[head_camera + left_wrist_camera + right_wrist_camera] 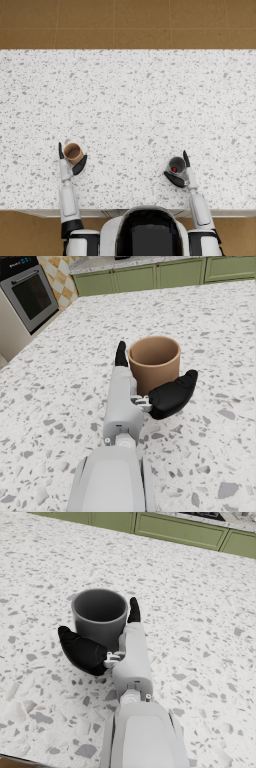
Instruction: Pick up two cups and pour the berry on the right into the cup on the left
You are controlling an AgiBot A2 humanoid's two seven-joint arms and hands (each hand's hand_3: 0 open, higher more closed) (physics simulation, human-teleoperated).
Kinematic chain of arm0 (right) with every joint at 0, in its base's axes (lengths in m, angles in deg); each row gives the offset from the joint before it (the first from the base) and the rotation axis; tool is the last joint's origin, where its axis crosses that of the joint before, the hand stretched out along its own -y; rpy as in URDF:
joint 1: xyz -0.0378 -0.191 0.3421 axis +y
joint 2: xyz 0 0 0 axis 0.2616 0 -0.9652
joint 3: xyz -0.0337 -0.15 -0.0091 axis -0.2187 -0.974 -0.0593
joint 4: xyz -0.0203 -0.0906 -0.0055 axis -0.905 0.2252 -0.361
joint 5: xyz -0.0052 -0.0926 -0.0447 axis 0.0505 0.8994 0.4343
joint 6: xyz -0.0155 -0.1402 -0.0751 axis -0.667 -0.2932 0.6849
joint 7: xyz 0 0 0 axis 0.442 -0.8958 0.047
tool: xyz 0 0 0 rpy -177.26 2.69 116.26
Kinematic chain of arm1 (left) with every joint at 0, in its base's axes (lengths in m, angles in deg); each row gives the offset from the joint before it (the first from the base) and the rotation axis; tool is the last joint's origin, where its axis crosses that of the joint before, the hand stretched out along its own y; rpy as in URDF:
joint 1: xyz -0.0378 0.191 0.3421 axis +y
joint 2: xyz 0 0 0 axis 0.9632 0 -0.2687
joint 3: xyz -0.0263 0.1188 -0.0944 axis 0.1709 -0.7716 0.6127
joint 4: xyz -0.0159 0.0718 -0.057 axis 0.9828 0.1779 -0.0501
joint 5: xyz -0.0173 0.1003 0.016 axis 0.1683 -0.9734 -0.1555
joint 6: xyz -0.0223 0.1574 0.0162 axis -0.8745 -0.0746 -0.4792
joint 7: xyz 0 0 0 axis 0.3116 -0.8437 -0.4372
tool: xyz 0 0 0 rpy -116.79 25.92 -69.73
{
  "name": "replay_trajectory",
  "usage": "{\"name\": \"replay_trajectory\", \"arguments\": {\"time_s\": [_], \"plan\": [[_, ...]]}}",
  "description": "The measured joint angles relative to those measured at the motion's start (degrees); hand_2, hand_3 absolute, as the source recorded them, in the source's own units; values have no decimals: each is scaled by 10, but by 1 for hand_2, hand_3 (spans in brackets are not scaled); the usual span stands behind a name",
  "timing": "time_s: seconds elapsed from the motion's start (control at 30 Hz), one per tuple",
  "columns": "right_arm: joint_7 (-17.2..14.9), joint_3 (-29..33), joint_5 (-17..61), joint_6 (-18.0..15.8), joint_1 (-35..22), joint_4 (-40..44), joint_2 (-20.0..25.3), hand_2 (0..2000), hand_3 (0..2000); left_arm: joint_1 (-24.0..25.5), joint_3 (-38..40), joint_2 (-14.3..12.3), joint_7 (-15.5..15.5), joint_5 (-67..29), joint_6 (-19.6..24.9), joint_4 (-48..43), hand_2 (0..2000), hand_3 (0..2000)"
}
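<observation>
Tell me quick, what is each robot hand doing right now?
Left hand: its fingers sit around the brown cup, which stands on the table.
Right hand: its fingers sit around the grey cup with the red berry.

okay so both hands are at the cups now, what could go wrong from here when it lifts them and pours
1. The left hand only brackets the brown cup; no firm grip shows, so the cup may slip or tip on lifting.
2. The same applies to the right hand at the grey cup, which holds the red berry.
3. The cups stand far apart on the counter; poorly aligned rims could drop the berry onto it.
</observation>
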Motion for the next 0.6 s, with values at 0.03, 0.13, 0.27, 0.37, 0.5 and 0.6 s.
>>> {"name": "replay_trajectory", "arguments": {"time_s": [0.03, 0.13, 0.27, 0.37, 0.5, 0.6], "plan": [[0, 1, 0, 0, 0, 0, 1, 0, 0, 2, -2, -1, 0, 0, 0, -1, 0, 0], [0, 1, 0, 1, -3, 3, 5, 0, 0, -5, -7, -3, 0, 0, 1, 17, 0, 0], [0, -2, 0, 0, -7, 8, 11, 0, 0, -31, -12, -3, 0, 0, 0, 51, 0, 0], [0, -10, 0, -4, -16, 14, 18, 1361, 327, -57, -22, -2, 2, -1, 3, 76, 2000, 653], [-2, -8, 0, -114, -12, -5, 21, 2000, 1280, -59, -28, -1, 1, -1, 21, 69, 2000, 1280], [-1, 5, 0, -113, -7, -31, 23, 2000, 1280, -33, -32, -6, 1, 0, 18, 4, 2000, 1280]]}}
